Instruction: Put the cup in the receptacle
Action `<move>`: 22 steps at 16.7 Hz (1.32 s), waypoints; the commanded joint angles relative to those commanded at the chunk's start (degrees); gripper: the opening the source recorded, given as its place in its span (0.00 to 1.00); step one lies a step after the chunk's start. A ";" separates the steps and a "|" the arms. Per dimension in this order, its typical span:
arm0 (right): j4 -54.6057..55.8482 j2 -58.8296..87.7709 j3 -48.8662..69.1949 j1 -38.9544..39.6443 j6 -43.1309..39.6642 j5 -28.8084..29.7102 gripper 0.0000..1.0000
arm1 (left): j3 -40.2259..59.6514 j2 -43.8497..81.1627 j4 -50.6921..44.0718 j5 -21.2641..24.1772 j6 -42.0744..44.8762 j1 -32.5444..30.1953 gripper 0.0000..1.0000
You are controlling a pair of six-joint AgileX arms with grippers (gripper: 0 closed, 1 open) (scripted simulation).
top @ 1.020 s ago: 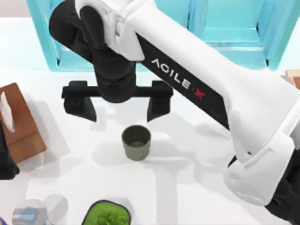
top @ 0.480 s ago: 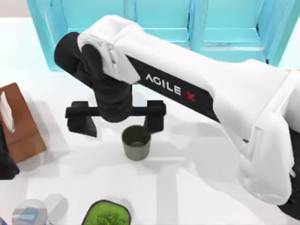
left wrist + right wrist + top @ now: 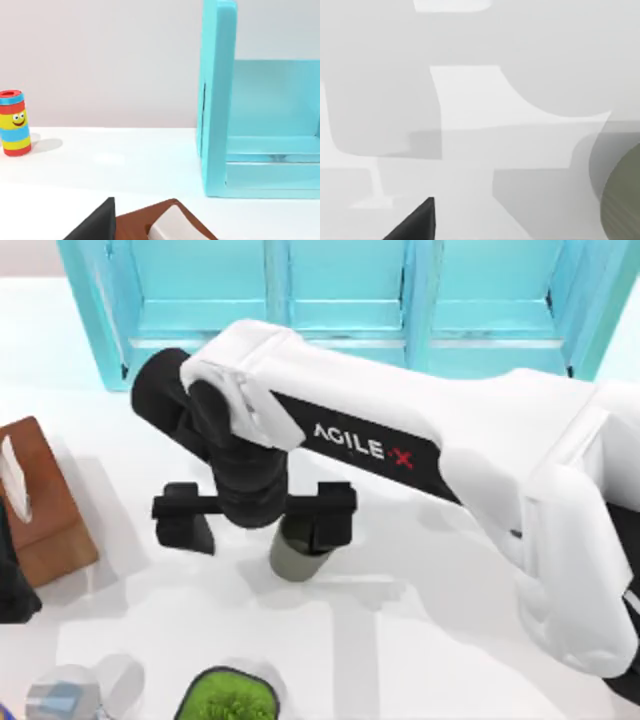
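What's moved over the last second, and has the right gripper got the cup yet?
The right gripper came down toward the near edge, open; one finger now overlaps the cup, not gripped. Cup tipped slightly to the right; brown box and plant stayed put.

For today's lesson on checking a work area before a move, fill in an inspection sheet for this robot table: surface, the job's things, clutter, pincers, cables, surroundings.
Surface: white table, shadows across it.
Job's things: olive-grey cup slightly tipped near the middle, partly under the right pincer; blue shelf unit along the far edge, its compartments open toward the table.
Clutter: brown tissue box at the left edge; potted green plant and clear container at the near edge; striped smiley can seen from the left wrist.
Pincers: right pincer open, one finger over the cup's rim, the other well off to the left; left pincer beside the tissue box, state unclear.
Cables: nothing seen.
Surroundings: plain pale wall.
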 joint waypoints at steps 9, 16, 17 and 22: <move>0.00 0.00 0.00 0.00 0.00 0.00 0.47 | 0.00 0.00 0.00 0.00 0.00 0.00 1.00; 0.00 0.00 0.00 0.00 0.00 0.00 0.00 | 0.00 0.00 0.00 0.00 0.00 0.00 1.00; 0.00 0.00 0.00 0.00 0.00 0.00 0.00 | 0.00 0.00 0.00 0.00 0.00 0.00 1.00; 0.00 0.00 0.00 0.00 0.00 0.00 0.00 | 0.00 0.00 0.00 0.00 0.00 0.00 1.00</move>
